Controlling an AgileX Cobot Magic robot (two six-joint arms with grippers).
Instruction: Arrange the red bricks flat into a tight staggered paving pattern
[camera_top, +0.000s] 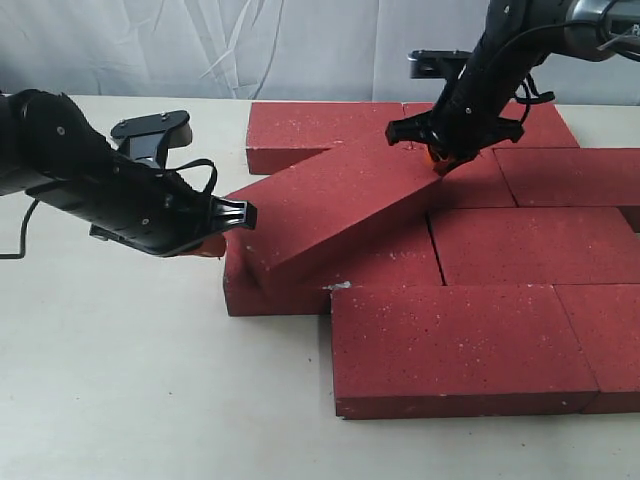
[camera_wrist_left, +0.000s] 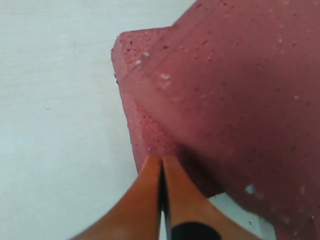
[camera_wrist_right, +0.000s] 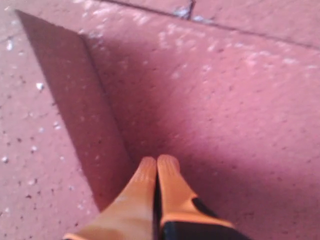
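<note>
One tilted brick (camera_top: 335, 205) lies askew over the laid bricks (camera_top: 455, 340), long axis running from my left pincer (camera_top: 213, 244) to my right pincer (camera_top: 440, 160) (both pressed closed, holding nothing).

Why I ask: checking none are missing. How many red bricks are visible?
9 red bricks: two at back, two second row, two third row, two in front, one tilted on top; more may be hidden.
</note>
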